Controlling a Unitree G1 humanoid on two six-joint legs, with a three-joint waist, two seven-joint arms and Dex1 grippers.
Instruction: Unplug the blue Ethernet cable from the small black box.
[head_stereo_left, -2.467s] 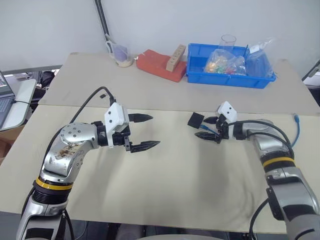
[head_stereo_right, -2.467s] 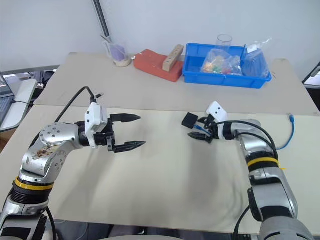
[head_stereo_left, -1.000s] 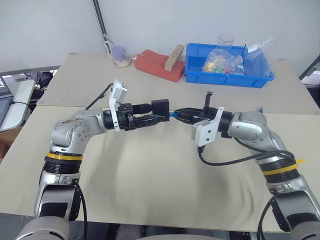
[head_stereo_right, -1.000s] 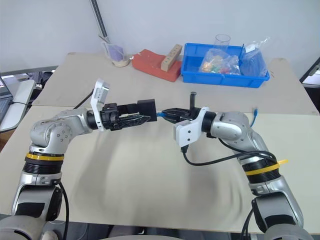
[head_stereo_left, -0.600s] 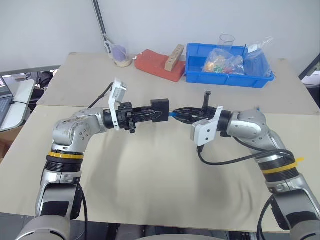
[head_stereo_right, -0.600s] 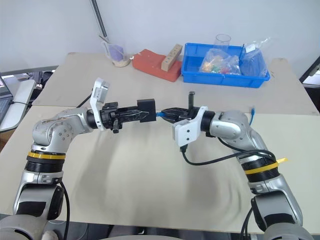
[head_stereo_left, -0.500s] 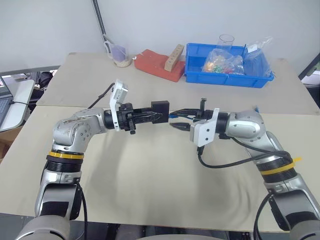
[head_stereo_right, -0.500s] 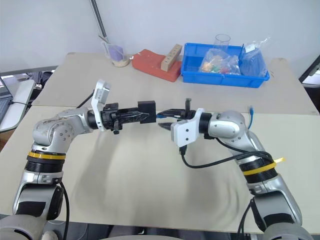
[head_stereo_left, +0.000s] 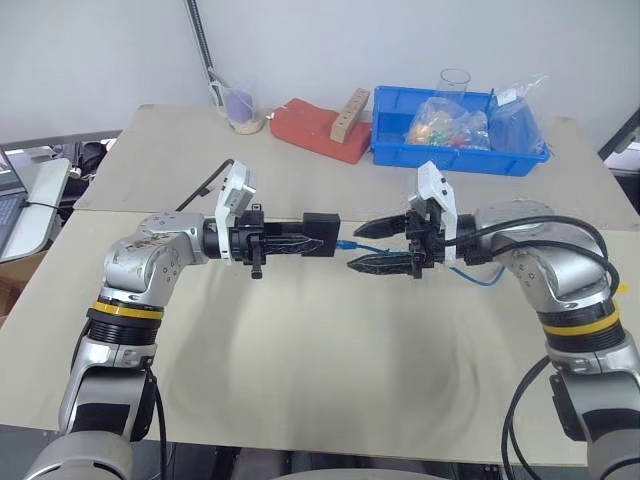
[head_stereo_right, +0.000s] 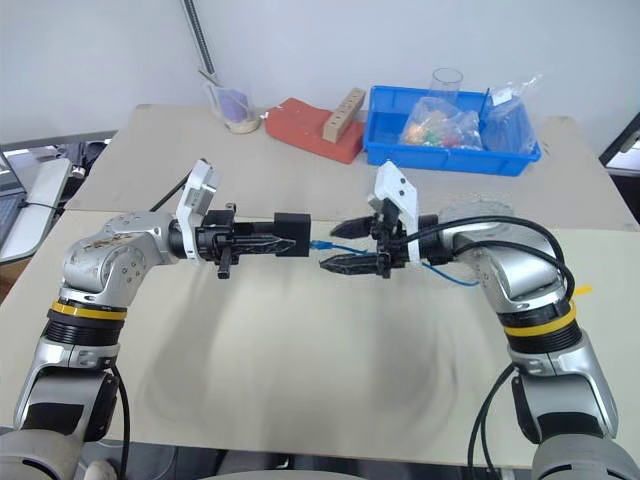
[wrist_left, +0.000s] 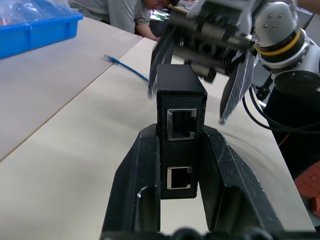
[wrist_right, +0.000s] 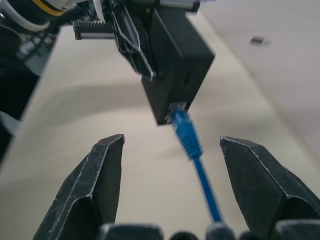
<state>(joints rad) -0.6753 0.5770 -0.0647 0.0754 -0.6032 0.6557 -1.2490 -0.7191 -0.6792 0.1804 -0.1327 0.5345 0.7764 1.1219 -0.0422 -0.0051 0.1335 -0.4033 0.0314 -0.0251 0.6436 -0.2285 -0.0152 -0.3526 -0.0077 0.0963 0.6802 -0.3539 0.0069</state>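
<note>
From the head we look forward and down over the desk (head_stereo_left: 300, 420) through two eyes set side by side; both take in its near edge, both arms and the far edge by the wall. From the left wrist we look close along its fingers (wrist_left: 130, 190) past the small black box (wrist_left: 180, 107) toward the right gripper (wrist_left: 200, 55). From the right wrist we face back, close on the same box, so these views share it.

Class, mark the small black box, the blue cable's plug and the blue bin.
small black box (head_stereo_left: 322, 232), left eye view, side face.
blue Ethernet cable (wrist_right: 186, 131), right wrist view, plug.
blue bin (head_stereo_left: 455, 159), left eye view, front wall.
</note>
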